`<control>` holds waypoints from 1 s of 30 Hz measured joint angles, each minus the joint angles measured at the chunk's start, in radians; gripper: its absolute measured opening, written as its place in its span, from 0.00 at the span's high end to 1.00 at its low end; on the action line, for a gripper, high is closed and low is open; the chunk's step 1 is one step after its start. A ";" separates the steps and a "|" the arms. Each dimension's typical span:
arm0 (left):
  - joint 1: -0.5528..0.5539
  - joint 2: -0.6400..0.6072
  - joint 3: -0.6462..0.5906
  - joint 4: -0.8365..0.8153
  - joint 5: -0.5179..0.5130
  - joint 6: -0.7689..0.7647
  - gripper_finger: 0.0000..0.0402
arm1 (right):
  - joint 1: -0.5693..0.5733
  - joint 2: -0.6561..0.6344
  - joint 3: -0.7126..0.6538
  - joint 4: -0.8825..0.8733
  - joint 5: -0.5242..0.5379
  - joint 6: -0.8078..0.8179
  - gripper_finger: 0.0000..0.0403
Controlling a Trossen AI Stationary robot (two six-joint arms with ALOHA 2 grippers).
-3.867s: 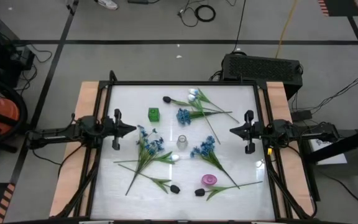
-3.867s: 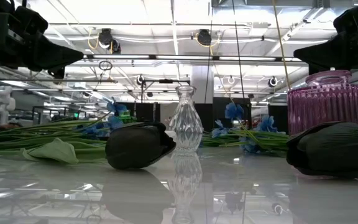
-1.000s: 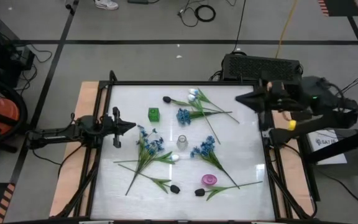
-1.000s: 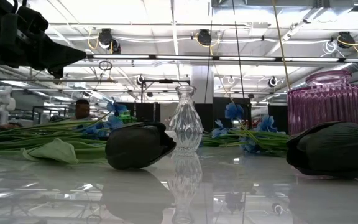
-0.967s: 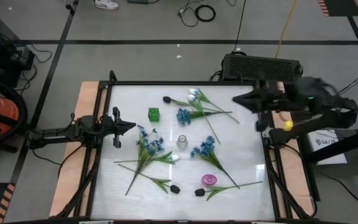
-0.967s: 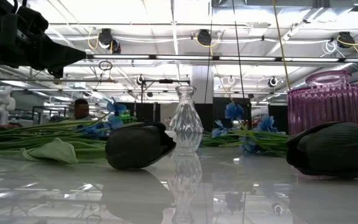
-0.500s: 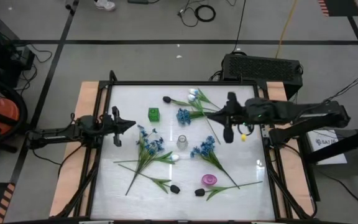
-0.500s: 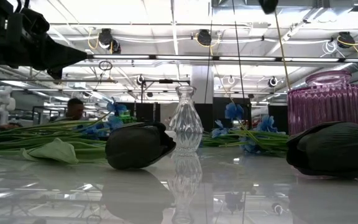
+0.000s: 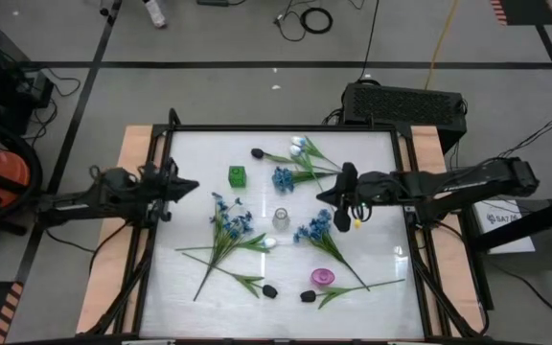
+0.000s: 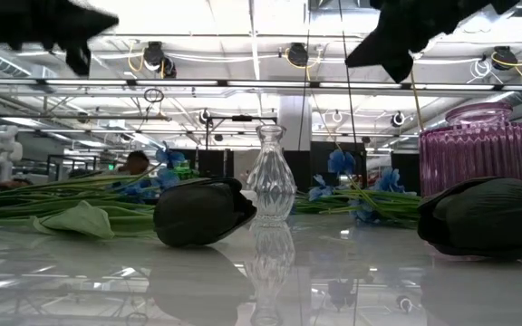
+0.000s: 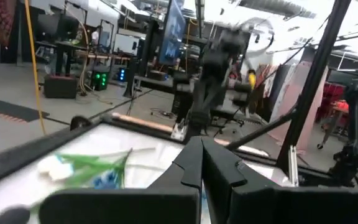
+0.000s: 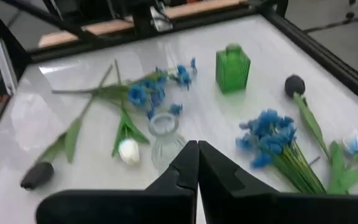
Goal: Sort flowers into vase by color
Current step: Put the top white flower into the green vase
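My right gripper [image 9: 326, 196] hangs over the middle of the table [image 9: 381, 240], jaws pressed together and holding nothing — the right wrist view shows the two dark fingers meeting with no stem between them. My left gripper [image 9: 192, 186] is rising at the left side of the table, also closed and empty.

The flowers lie scattered flat on the white surface. A blue spray [image 9: 314, 228] sits just beneath and slightly short of my right fingertips, its stem running toward the pink vase [image 9: 322, 278]. Another blue spray [image 9: 284, 178] lies beside white tulips [image 9: 299, 146] at the far side, and a third blue bunch [image 9: 228, 218] lies left of the clear vase [image 9: 280, 219]. Black tulip buds [image 9: 269, 289] rest near the front edge, one more by the green vase [image 9: 237, 175].

No flower is in a vase yet, so I judge this the reach for a first pick. To do it well I should open my jaws before descending, come down across the thin stem rather than along it, and grip close to the blooms so the flower hangs steady. The clear vase stands near — I must keep my wrist off it.
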 joint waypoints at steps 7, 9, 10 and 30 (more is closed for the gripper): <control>0.000 0.263 0.367 -0.209 -0.125 0.060 0.98 | -0.005 0.028 -0.001 -0.030 0.000 -0.122 1.00; 0.000 0.354 0.456 -0.257 -0.147 0.079 0.98 | -0.019 0.029 -0.001 -0.039 0.002 -0.142 1.00; 0.000 0.398 0.493 -0.280 -0.148 0.084 0.98 | -0.028 0.029 -0.001 -0.045 0.004 -0.144 1.00; -0.036 0.849 0.451 -0.128 -0.118 0.101 0.98 | -0.065 0.018 0.000 -0.432 -0.026 0.063 1.00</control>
